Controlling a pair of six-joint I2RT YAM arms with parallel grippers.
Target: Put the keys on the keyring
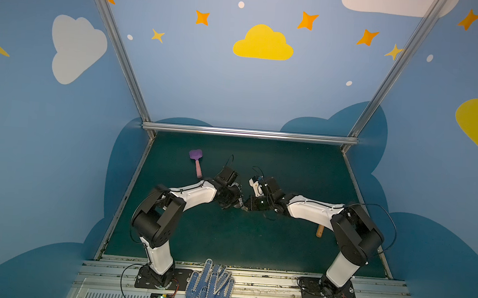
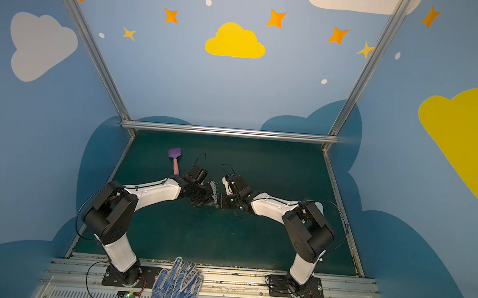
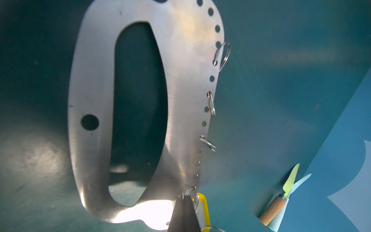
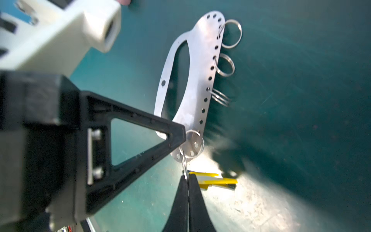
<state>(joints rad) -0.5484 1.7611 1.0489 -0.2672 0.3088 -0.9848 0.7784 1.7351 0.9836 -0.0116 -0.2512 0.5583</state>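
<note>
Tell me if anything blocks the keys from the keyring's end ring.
Nothing visible does. The right tool holds the keys by their split ring, which meets the end ring of the keyring; the left tool grips the keyring beside it.

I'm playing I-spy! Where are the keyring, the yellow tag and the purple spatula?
keyring (image 3: 186, 60): left wrist view, on bare metal between slot and holes.
yellow tag (image 4: 220, 181): right wrist view, on its yellow edge.
purple spatula (image 1: 195, 154): a top view, on its purple head.

Purple spatula (image 1: 197, 164) on green mat (image 1: 225, 240), dotted gloves (image 1: 209, 288) at front edge.
</note>
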